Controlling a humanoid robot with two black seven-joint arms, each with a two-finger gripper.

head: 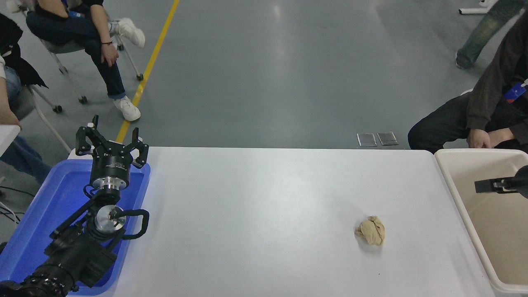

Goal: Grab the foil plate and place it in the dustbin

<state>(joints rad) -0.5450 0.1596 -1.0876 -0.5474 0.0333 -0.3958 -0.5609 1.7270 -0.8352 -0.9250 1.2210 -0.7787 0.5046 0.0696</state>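
The foil plate is out of view. The dustbin [447, 173] is a cream-beige tub at the table's right end, cut off by the picture's right edge; the part of its inside that shows holds nothing. My right gripper [491, 185] reaches in from the right edge above the dustbin's far part. Only a short black piece of it shows, with nothing visibly in it. My left gripper [111, 144] is parked open and empty over the blue tray's far end at the lower left.
A tan crumpled paper ball [371, 231] lies on the white table [264, 198], left of the dustbin. A shallow blue tray [37, 222] lies under the left arm. People sit at the far left and far right [486, 111].
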